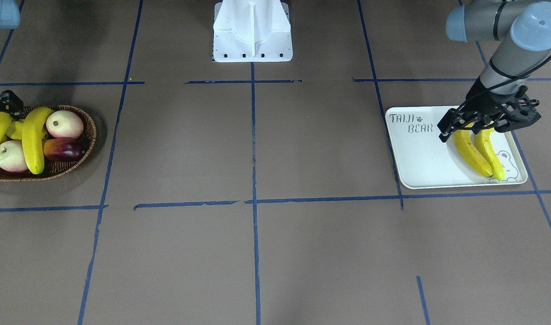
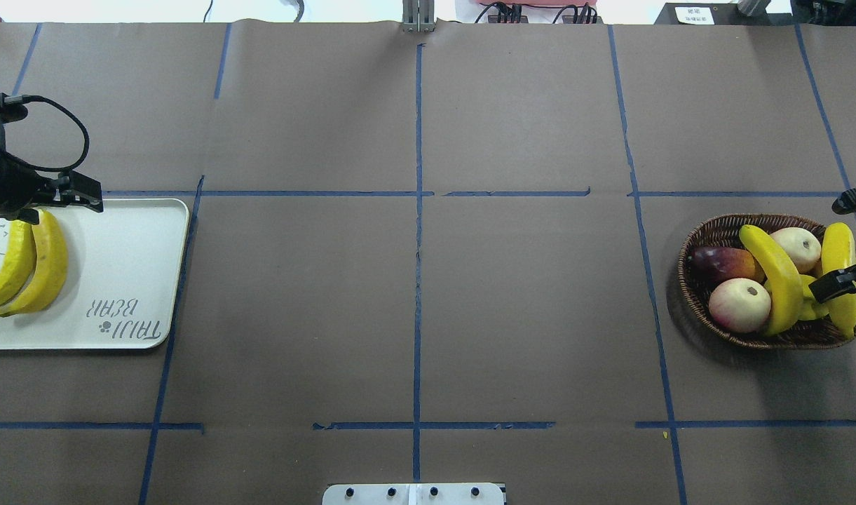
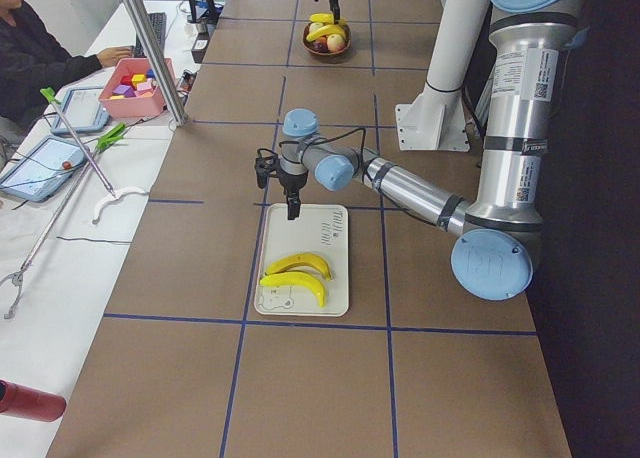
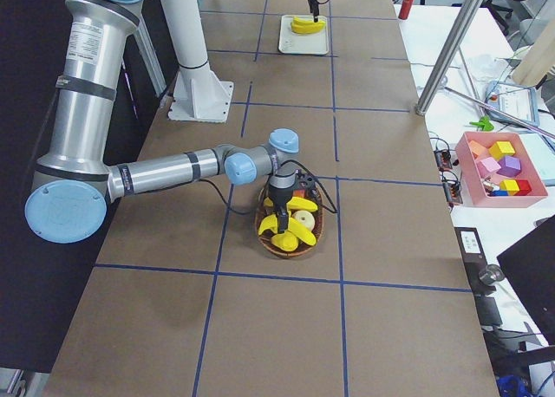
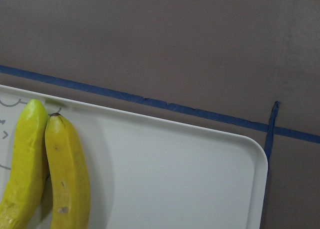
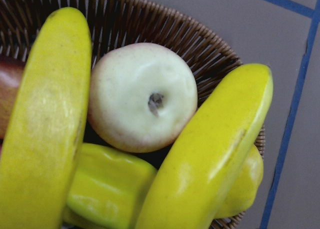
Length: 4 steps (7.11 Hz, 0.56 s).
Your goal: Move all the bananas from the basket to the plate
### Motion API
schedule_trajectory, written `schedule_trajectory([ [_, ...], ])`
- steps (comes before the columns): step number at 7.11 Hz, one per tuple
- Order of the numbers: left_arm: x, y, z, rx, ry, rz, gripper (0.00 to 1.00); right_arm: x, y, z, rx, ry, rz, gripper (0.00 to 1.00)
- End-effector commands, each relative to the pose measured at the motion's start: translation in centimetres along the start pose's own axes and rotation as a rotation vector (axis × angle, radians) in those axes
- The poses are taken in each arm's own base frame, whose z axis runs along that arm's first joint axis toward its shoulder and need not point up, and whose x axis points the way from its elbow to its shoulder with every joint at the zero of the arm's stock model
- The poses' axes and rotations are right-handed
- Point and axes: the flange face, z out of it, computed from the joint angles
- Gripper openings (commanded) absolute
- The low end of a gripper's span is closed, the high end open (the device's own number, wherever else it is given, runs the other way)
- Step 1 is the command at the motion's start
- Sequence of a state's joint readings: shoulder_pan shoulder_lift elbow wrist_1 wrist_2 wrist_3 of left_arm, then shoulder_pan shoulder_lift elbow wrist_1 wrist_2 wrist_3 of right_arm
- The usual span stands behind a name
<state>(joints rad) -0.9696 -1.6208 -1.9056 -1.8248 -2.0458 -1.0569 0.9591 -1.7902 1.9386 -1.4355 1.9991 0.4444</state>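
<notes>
Two bananas (image 1: 471,153) (image 2: 45,266) lie side by side on the cream plate (image 1: 419,158) (image 2: 119,252); both show in the left wrist view (image 5: 67,174). My left gripper (image 1: 471,128) (image 2: 45,207) hovers open and empty well above the plate, beside the bananas. Two more bananas (image 2: 775,277) (image 2: 840,308) lie in the wicker basket (image 2: 708,231) (image 1: 88,122). My right gripper (image 2: 855,242) is open above the outer banana (image 6: 210,154), its fingers apart over it, holding nothing.
The basket also holds two pale peaches (image 2: 739,305), a dark red fruit (image 2: 722,263) and a yellow-green starfruit (image 6: 110,189). The white robot base (image 1: 252,31) stands at the table's middle edge. A side table with a pink box (image 4: 503,163) lies beyond the table.
</notes>
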Motion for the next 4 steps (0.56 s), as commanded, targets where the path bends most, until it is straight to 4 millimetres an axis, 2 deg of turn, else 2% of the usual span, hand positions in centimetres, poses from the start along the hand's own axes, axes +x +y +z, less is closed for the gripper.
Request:
schedule_trajectory([
  [1,0.01,-0.04,-0.09,0.001,0.001,-0.001,1.0,-0.1,0.03,0.51,-0.009,0.005,-0.006,0.97],
  [2,0.19,-0.04,-0.27,0.004,0.006,0.002,1.0,-0.12,0.02,0.5,-0.008,0.003,-0.009,0.55],
  [3,0.23,-0.01,-0.32,0.002,0.006,0.002,1.0,-0.16,-0.03,0.47,-0.008,0.003,-0.019,0.22],
  [4,0.34,-0.08,-0.32,0.003,0.008,0.003,1.0,-0.21,-0.08,0.14,-0.002,0.0,-0.019,0.07],
])
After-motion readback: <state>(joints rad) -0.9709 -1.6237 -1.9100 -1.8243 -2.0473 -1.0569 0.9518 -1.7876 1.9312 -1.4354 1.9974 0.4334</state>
